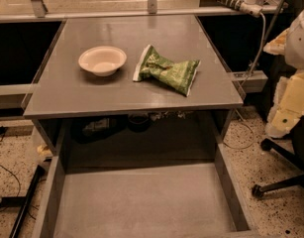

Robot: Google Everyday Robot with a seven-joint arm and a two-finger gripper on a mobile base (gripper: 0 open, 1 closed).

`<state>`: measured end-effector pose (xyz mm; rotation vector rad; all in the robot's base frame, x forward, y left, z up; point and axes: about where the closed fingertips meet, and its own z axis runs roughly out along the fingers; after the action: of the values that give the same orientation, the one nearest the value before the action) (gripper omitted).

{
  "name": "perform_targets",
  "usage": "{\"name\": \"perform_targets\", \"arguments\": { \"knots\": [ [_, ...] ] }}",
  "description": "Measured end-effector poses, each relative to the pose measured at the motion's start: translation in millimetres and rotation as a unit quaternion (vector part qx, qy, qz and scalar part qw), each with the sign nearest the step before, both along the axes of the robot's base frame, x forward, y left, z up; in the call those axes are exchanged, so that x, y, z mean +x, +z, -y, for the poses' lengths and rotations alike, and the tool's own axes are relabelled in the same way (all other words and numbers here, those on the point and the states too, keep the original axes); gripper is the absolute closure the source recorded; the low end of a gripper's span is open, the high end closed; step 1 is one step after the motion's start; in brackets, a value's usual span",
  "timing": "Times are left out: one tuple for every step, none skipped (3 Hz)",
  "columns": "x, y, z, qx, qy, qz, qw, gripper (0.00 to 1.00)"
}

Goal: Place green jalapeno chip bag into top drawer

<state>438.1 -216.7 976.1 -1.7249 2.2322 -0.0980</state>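
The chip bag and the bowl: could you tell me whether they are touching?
Apart. The camera view shows bare tabletop between the chip bag and the bowl. The hand is at the right edge of the view.

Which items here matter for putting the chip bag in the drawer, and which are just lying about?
Job: green jalapeno chip bag, on the tabletop; top drawer, pulled open below; gripper, at the right edge of the view.
Lying about: cream bowl, beside the bag; chair base, far right.
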Motion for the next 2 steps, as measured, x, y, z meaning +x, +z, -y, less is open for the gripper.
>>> {"name": "perform_targets", "arguments": {
  "knots": [
    [0.2, 0.1, -0.1, 0.000, 0.000, 0.000, 1.0000, 0.00],
    [4.4, 2.1, -3.0, 0.007, 0.003, 0.005, 1.0000, 0.00]
  ]
}}
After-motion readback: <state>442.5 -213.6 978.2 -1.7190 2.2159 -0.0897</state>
